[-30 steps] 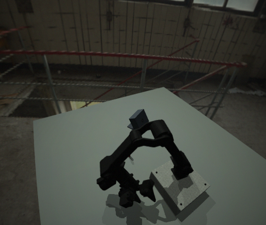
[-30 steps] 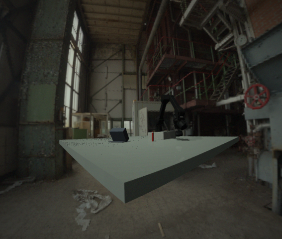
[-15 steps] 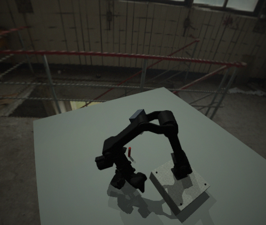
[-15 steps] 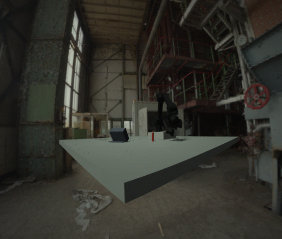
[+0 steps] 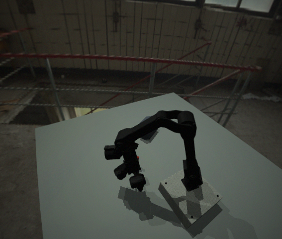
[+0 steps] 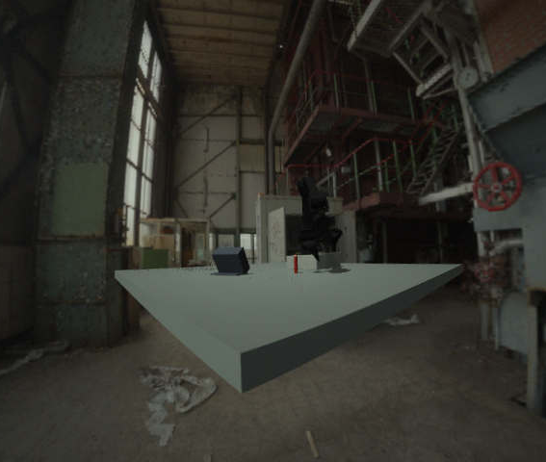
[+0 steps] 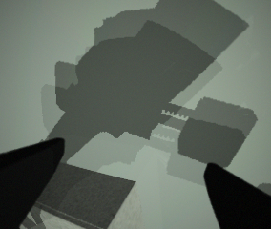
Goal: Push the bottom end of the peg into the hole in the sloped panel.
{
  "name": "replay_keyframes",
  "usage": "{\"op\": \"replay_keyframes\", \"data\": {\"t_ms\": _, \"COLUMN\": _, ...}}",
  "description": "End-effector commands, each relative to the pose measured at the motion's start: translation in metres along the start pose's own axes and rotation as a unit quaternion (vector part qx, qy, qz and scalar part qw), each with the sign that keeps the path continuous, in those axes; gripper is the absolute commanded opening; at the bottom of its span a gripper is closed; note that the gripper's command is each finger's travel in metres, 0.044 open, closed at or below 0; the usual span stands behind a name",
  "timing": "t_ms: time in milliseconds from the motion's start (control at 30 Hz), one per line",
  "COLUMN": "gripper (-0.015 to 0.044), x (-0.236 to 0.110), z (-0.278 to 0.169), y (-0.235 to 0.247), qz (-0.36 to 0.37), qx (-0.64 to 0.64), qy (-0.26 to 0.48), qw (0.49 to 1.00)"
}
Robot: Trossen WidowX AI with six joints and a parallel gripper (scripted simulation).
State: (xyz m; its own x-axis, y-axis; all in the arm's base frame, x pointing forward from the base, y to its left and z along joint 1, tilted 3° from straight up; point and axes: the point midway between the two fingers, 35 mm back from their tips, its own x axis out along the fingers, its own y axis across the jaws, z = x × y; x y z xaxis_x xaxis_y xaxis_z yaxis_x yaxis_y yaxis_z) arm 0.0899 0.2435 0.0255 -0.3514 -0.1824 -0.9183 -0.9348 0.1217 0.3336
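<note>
Nearest the top camera, the grey speckled base block (image 5: 171, 191) sits toward 5 o'clock on the pale tabletop (image 5: 71, 154), with the black arm (image 5: 187, 144) rising from it and arching over toward 9 o'clock. At the arm's low end the pincer (image 5: 132, 177) hangs just above the tabletop, pointing down, its fingers spread wide with nothing between them. From the wrist camera the two dark fingertips stand far apart at the lower corners, and between them lie only bare tabletop (image 7: 21, 57), the arm's layered shadows and a corner of the base block (image 7: 93, 200) at 6 o'clock.

Just beyond the wrist, a small patch of the red peg (image 5: 138, 157) shows at the right edge of the arm; most of it is hidden there. The exterior camera shows the peg (image 6: 295, 264) standing upright on the tabletop (image 6: 282, 318), apart from the pincer.

Farther off, toward 12 o'clock from the pincer, the dark blue sloped panel (image 5: 148, 136) lies mostly behind the forearm. In the exterior view the panel (image 6: 230, 261) sits at 9 o'clock of the peg, well apart from it; its hole cannot be made out.
</note>
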Motion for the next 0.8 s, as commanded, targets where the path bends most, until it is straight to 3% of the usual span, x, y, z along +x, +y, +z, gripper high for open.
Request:
{"op": "replay_keyframes", "data": {"t_ms": 0, "gripper": 0.044, "x": -0.011, "z": -0.003, "y": -0.017, "qz": -0.024, "qx": 0.065, "qy": -0.024, "qw": 0.997}}
{"op": "replay_keyframes", "data": {"t_ms": 367, "gripper": 0.044, "x": -0.042, "z": -0.017, "y": -0.061, "qz": -0.08, "qx": 0.248, "qy": -0.096, "qw": 0.961}}
{"op": "replay_keyframes", "data": {"t_ms": 767, "gripper": 0.044, "x": -0.074, "z": -0.043, "y": -0.103, "qz": -0.124, "qx": 0.433, "qy": -0.176, "qw": 0.875}}
